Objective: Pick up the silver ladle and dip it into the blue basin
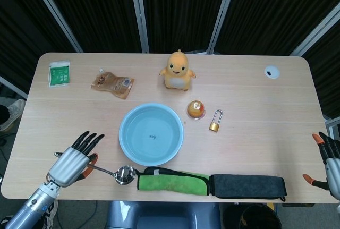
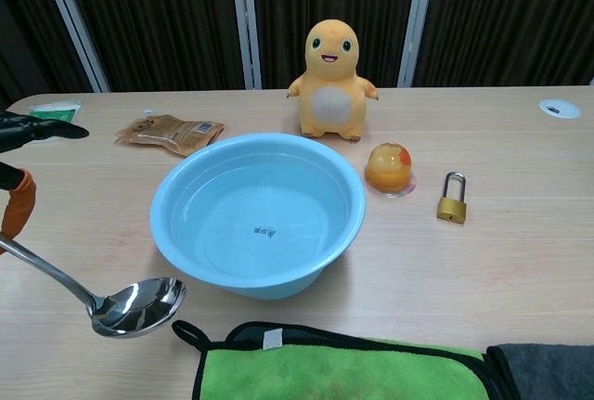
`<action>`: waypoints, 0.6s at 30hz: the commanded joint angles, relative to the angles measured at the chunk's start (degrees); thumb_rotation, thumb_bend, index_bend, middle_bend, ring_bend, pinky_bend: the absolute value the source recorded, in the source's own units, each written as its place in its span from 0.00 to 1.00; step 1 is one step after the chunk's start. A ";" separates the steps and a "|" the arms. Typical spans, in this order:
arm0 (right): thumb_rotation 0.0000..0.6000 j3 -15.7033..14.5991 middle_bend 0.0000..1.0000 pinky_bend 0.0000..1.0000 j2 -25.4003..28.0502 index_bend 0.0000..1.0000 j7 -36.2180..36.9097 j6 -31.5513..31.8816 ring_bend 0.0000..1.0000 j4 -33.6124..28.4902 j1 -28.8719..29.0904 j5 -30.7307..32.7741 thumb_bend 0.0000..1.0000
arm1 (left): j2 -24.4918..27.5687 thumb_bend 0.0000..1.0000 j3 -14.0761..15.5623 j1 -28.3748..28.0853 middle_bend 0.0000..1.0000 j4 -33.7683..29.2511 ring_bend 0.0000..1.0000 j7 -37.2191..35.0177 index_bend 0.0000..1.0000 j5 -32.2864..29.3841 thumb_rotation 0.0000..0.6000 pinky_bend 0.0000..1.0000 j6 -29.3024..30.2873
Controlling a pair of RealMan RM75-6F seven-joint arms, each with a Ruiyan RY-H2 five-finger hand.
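— Dark curtains behind the bench [image 1: 255, 144]; where's the silver ladle [image 1: 114, 172]?
— At seven o'clock from the blue basin [image 1: 151, 134], bowl outside the rim, beside the green cloth [image 1: 172, 181].
— And the fingers [image 1: 87, 141]?
— Left hand [image 1: 71, 162] grips the handle under extended fingers. Right hand [image 1: 329, 162], at four o'clock, holds nothing, fingers spread.

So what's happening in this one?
The robot's left hand is holding a silver ladle by its handle, the bowl of the ladle hanging just outside the near-left rim of the blue basin, beside the green cloth. The ladle has not gone into the basin yet. The right hand sits at the far right table edge with fingers spread, holding nothing. An orange toy, a padlock and packets lie untouched behind.
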 commanded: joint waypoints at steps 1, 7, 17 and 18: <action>1.00 -0.06 0.00 0.00 0.18 0.00 0.57 0.22 0.00 0.19 -0.11 -0.30 0.00 | 0.40 0.53 -0.88 -1.19 0.00 -1.10 0.00 0.16 0.65 0.32 1.00 0.00 -1.15; 1.00 -0.08 0.00 0.00 0.33 0.00 1.34 0.08 0.00 0.50 -0.09 -0.35 0.00 | 0.00 0.54 -3.55 -3.55 0.00 -1.32 0.00 -0.99 0.67 -1.47 1.00 0.00 -3.72; 1.00 -0.12 0.00 0.00 0.40 0.00 1.74 -1.04 0.00 0.69 0.39 -0.22 0.00 | -4.40 0.59 -10.58 -8.81 0.00 2.55 0.00 -0.73 0.70 -10.55 1.00 0.00 -10.48; 1.00 -0.08 0.00 0.00 0.41 0.00 1.84 -1.20 0.00 0.73 0.45 -0.08 0.00 | -5.22 0.59 -11.24 -9.47 0.00 3.20 0.00 -0.49 0.70 -11.66 1.00 0.00 -11.34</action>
